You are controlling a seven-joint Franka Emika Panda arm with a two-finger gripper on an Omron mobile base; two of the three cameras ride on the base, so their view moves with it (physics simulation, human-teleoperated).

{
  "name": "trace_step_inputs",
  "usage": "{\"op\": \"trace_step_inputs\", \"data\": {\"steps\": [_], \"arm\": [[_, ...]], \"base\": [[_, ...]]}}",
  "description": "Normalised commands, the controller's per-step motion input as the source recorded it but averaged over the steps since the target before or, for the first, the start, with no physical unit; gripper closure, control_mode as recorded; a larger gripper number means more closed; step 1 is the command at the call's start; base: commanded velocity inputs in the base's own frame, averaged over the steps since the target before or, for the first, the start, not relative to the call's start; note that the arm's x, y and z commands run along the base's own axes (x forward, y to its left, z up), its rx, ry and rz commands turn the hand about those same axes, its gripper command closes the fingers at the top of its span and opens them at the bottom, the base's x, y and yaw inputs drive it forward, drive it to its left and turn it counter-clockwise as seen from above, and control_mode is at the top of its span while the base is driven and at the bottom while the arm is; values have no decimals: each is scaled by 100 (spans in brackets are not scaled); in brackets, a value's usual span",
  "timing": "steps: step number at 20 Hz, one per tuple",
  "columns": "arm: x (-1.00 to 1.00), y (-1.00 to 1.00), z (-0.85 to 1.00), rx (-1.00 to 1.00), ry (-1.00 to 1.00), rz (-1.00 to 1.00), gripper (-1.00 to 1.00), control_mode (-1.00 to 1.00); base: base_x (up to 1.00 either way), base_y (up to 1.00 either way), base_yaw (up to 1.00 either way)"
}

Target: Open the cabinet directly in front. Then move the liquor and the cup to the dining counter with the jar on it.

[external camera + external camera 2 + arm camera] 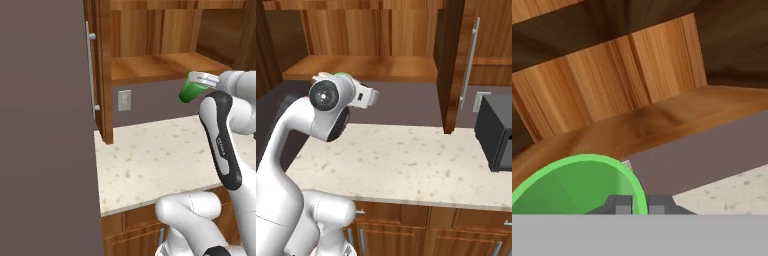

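Gripper (632, 204) clamped on the rim of the green cup (572, 187), held tilted in the air. Beyond and above it, the open cabinet (160, 67) with its bare shelf; below it, a speckled countertop (150, 160).

Cup (190, 91) in my gripper (634, 204) is bright green, plain, lighter green rim. Cabinet (150, 47) reddish-brown wood with streaky vertical grain, darker door edges, silver bar handles (469, 62). Countertop (406, 165) beige-cream with brown speckles. Wall strip (155, 102) dull purplish grey, pale grey outlet (124, 100). Microwave (495, 132) dark charcoal. My fingertips (623, 205) dark grey.
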Motion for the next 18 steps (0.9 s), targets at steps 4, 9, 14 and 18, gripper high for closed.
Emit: {"op": "trace_step_inputs", "data": {"steps": [4, 9, 14, 18], "arm": [[-32, 14, -36, -3, 20, 2, 100, -100], [0, 0, 0, 0, 0, 0, 100, -100], [-3, 0, -3, 0, 3, 0, 100, 100], [0, 0, 0, 0, 0, 0, 100, 100]], "base": [[0, 0, 0], [0, 0, 0], [-30, 0, 0], [-100, 0, 0]]}}
